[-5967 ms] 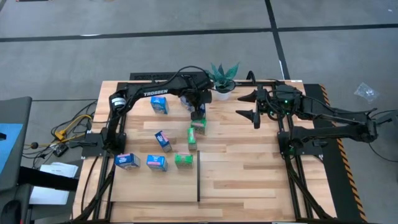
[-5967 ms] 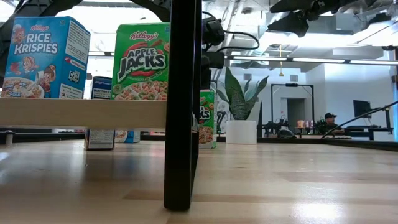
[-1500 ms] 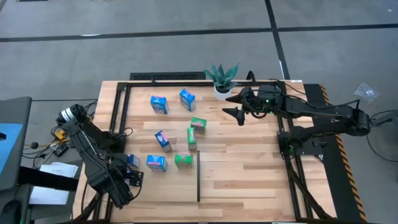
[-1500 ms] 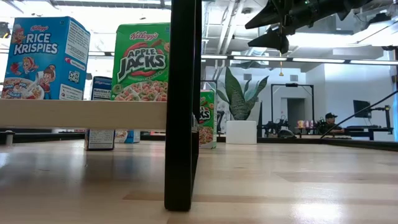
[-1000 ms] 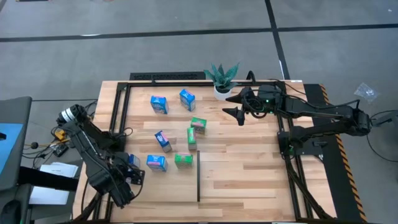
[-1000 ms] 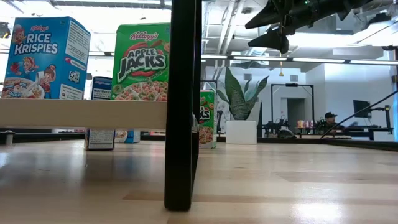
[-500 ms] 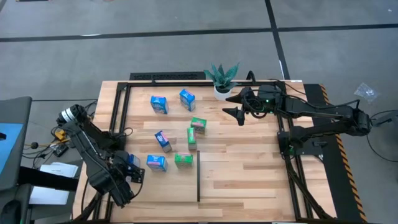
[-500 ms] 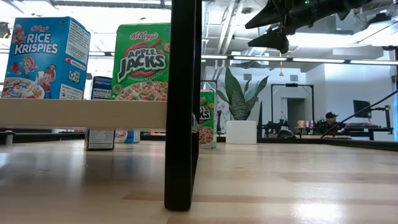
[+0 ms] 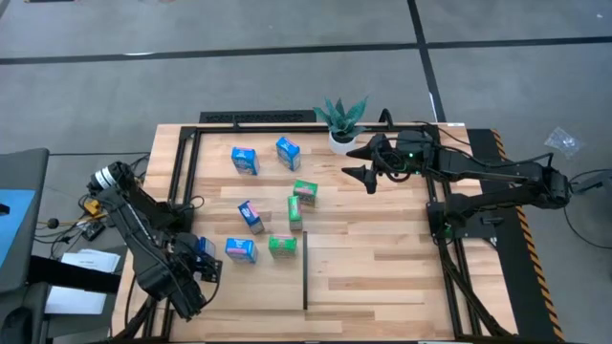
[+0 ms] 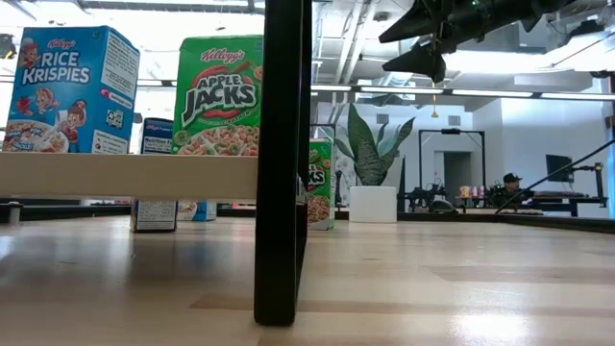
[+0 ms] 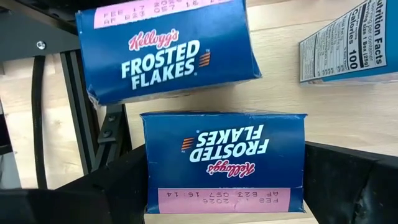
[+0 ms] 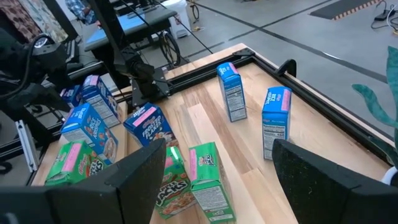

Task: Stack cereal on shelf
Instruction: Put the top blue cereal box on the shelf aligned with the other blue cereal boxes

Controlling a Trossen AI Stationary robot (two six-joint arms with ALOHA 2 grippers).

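Note:
The shelf (image 9: 258, 287) is a light-wood plank at the table's near left; the low view shows it raised (image 10: 125, 175). A blue Rice Krispies box (image 10: 67, 91) and a green Apple Jacks box (image 10: 217, 96) stand on it. More blue and green boxes stand farther back on the table (image 9: 246, 161) (image 9: 305, 191). My left gripper (image 9: 198, 268) is at the shelf's left end, shut on a blue Frosted Flakes box (image 11: 224, 158). A second Frosted Flakes box (image 11: 168, 50) lies just beyond it. My right gripper (image 9: 367, 161) hangs open and empty above the table beside the plant. My left gripper pinches the Frosted Flakes box between its two fingers (image 11: 106, 193), one on each narrow side face (image 11: 147, 162). The small top face is turned toward the wrist camera, pink date strip nearest. I cannot tell whether the box rests on the shelf.
A potted plant (image 9: 344, 119) stands at the far edge. A black rail frame (image 9: 182, 182) borders the boards, and a thin black divider (image 9: 305, 272) ends the shelf on its right. A black post (image 10: 281, 163) fills the middle of the low view. A person (image 10: 509, 187) sits far behind.

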